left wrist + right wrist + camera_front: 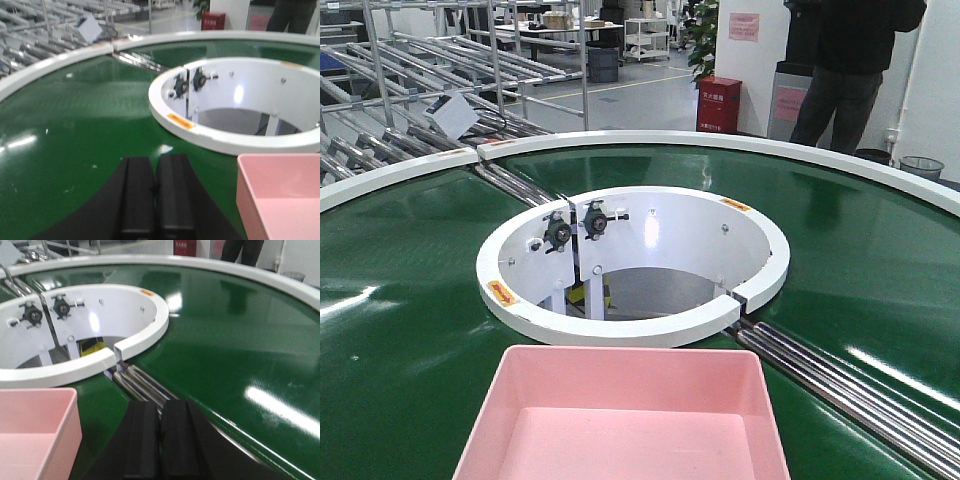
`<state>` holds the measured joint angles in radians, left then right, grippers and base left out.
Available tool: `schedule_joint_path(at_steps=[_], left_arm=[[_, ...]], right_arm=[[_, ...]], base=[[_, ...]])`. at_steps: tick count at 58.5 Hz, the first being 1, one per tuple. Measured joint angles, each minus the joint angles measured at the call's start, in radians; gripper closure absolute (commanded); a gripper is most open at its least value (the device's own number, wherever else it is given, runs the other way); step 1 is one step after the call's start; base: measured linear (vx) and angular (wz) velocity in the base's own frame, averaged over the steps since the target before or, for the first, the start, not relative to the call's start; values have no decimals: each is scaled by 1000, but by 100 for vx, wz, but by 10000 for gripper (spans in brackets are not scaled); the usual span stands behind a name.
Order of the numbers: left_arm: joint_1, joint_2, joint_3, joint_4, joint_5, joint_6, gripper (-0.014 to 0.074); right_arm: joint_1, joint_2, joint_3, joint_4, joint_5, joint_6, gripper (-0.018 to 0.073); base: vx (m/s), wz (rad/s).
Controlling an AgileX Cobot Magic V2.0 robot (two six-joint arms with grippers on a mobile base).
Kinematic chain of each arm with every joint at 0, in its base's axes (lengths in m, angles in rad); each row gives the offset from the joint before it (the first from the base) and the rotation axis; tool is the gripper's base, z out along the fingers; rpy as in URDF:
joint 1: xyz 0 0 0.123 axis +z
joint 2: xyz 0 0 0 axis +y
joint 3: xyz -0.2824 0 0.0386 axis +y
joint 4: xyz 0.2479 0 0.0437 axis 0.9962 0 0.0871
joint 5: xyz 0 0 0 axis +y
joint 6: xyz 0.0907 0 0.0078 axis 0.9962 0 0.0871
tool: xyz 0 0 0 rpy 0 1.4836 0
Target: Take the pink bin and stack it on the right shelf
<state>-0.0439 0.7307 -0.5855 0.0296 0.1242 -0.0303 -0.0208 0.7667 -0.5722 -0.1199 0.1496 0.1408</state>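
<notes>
Pink bin (620, 385) sits on the green bench (400, 330) at the near edge of the front view, just short of the white ring (620, 330). It is upright, mouth up, and looks empty. The right shelf is not in any view, so you can't judge the drop spot yet.

Left tool (154, 172) has its jaws pressed together and holds nothing. It is well above the bench, left of the bin's left wall and not touching it. Right tool (160, 412) is the same: jaws together, empty, right of the bin's right wall with a strip of bench between. The steel rollers (140, 385) lie just ahead of it.

The step in hand looks like getting hold of the bin, not yet started.
- Open both tools before you move in; closed jaws would only shove the bin.
- Take the two side rims at matching spots, one pad inside and one outside each wall.
- The walls slope and look slick, so seat deep on the rim.
- Close both sides together and lift level, or the bin will likely twist.
- Keep the right tool clear of the rollers.
</notes>
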Motion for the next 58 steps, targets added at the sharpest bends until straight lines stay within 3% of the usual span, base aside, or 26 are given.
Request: schedule_joint_path(at_steps=[6, 13, 23, 36, 44, 58], left_arm=[[0, 17, 0, 0, 0, 0, 209], [0, 44, 0, -3, 9, -8, 159], [-18, 142, -48, -3, 91, -17, 157], [-138, 397, -327, -8, 272, -17, 157], [-208, 574, -494, -15, 383, -17, 157], [-253, 821, -642, -145, 512, 16, 157]], right_arm=[[0, 33, 0, 0, -1, 0, 207], [0, 73, 0, 13, -1, 9, 154], [33, 189, -78, 31, 103, 6, 155], [219, 479, -370, 44, 327, -19, 155], [289, 684, -533, 74, 449, 0, 155], [311, 925, -689, 105, 550, 78, 155]], base=[[0, 0], [0, 0], [0, 0], [0, 0], [0, 0], [0, 0]])
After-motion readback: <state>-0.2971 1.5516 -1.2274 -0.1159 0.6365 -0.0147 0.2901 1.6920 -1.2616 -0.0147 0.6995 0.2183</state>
